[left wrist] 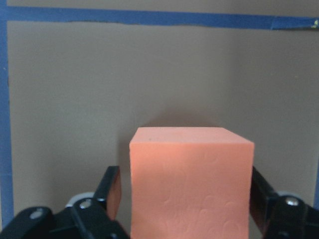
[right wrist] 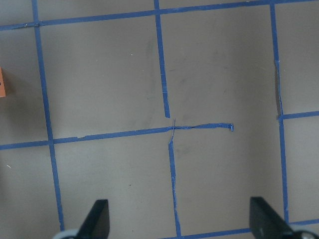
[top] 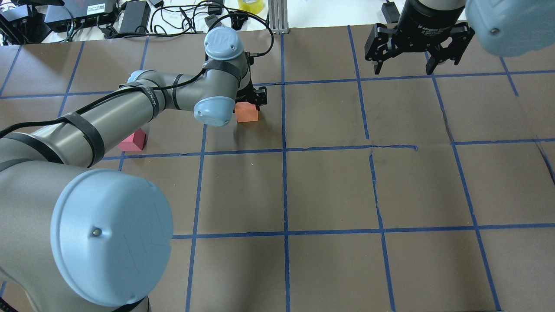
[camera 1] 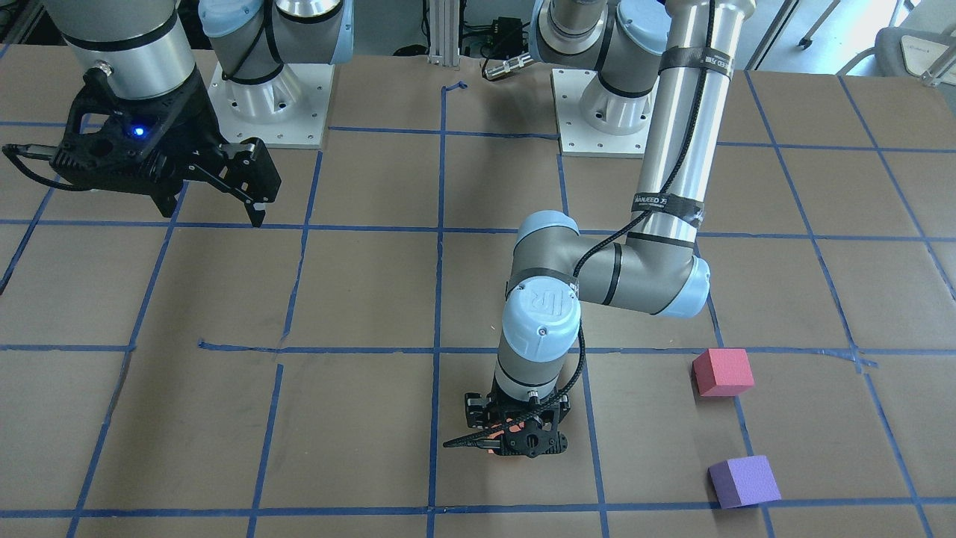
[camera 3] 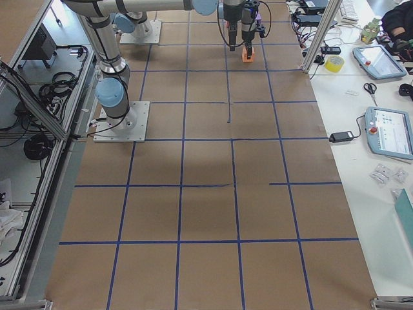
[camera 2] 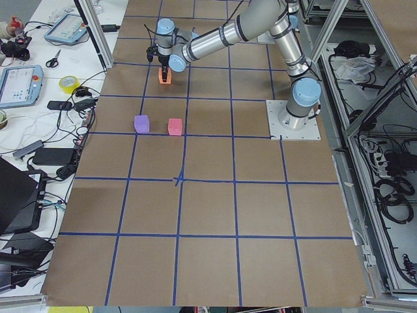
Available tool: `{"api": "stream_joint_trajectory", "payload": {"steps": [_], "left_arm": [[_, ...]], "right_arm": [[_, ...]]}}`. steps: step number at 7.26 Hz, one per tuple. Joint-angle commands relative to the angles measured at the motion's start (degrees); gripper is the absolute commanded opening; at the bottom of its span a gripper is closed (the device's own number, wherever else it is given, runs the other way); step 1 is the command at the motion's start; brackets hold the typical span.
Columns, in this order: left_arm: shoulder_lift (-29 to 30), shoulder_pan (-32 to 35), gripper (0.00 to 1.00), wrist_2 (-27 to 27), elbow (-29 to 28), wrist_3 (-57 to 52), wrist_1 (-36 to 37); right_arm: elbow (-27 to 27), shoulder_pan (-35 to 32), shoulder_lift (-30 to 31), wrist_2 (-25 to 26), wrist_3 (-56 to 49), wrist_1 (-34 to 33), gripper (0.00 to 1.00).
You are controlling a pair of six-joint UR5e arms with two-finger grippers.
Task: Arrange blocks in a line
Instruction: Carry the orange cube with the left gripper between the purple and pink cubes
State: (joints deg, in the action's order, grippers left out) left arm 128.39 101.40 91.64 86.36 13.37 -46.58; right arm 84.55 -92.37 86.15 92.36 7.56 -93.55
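Observation:
The orange block (left wrist: 192, 184) rests on the table between the fingers (left wrist: 112, 191) of my left gripper (camera 1: 523, 441). The jaws stand close on either side, and a thin gap shows at the left finger, so the gripper is open around the block. The block also shows in the overhead view (top: 247, 113). The pinkish-red block (camera 1: 722, 371) and the purple block (camera 1: 743, 482) sit apart from it on the robot's left side of the table. In the overhead view only the pinkish-red block (top: 133, 141) shows; the left arm hides the purple one. My right gripper (top: 404, 65) is open and empty, held high.
The brown table carries a blue tape grid (top: 285, 149). The two arm bases (camera 1: 272, 104) stand at the robot's edge. Cables and electronics (top: 130, 13) lie beyond the far edge. The left forearm (top: 108, 117) stretches over the pinkish-red block's area.

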Motion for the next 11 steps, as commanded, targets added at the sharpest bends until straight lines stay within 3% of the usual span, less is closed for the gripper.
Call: {"api": "stream_joint_trajectory", "payload": {"steps": [1, 2, 6, 9, 10, 11], "left_arm": [[-1.1, -0.1, 0.47, 1.7, -0.5, -4.6, -0.1], [-1.7, -0.8, 0.45, 3.4, -0.3, -5.0, -0.5], [-6.8, -14.4, 0.45, 2.6, -0.7, -11.6, -8.9], [-6.7, -22.9, 0.45, 1.5, 0.2, -18.9, -10.3], [-6.7, -25.3, 0.45, -1.3, 0.1, -21.6, -12.1], [-6.7, -25.4, 0.45, -1.1, 0.3, -22.2, -12.2]], "right_arm": [[0.0, 0.0, -0.1, 0.1, 0.0, -0.1, 1.00], [0.1, 0.0, -0.1, 0.0, 0.0, -0.1, 1.00], [0.0, 0.0, -0.1, 0.1, 0.0, 0.0, 1.00], [0.1, 0.0, 0.0, 0.1, 0.0, 0.0, 1.00], [0.0, 0.0, 0.0, 0.1, 0.0, 0.0, 1.00], [0.0, 0.0, 0.0, 0.1, 0.0, 0.0, 1.00]]}}
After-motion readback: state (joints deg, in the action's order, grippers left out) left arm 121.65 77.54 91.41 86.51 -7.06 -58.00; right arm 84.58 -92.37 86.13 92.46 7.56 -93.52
